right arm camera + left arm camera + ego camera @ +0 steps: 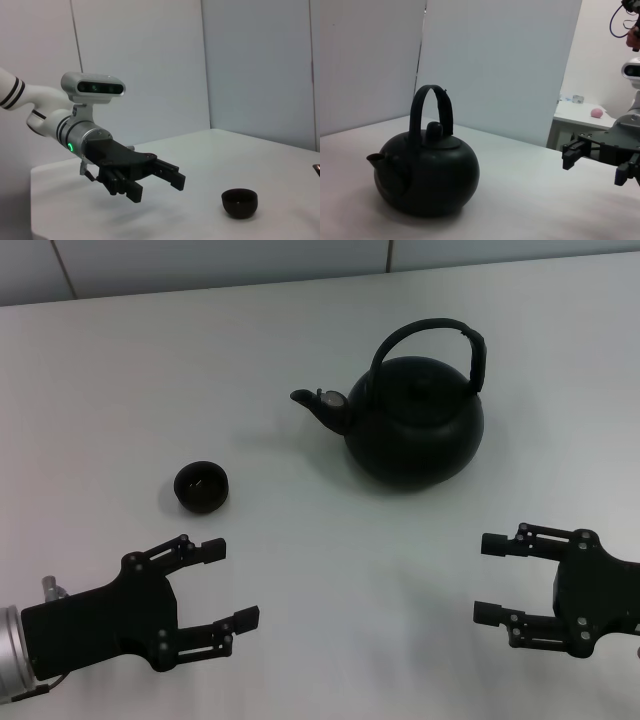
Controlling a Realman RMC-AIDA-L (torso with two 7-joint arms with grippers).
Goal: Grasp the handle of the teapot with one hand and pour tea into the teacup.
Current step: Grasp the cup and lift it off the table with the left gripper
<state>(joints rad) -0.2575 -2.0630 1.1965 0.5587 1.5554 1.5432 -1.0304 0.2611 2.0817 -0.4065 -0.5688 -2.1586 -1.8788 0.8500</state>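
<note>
The matte-black teapot [415, 430] stands upright on the white table, right of centre, its spout [320, 405] pointing left. The arched handle [430, 335] rises over its lid, and nothing grips it. Left of the spout and a bit nearer to me sits the small black teacup [201, 486]. My left gripper [232, 584] hovers open near the front left, just in front of the cup. My right gripper [487, 578] is open at the front right, in front of the pot. The left wrist view shows the teapot [427, 172] and the right gripper [594, 167]. The right wrist view shows the teacup [240, 202] and the left gripper [156, 186].
The white table [300, 640] ends at a far edge [200, 285] against pale wall panels. Beyond the table, the left wrist view shows a second white surface with a pink object [596, 113] on it.
</note>
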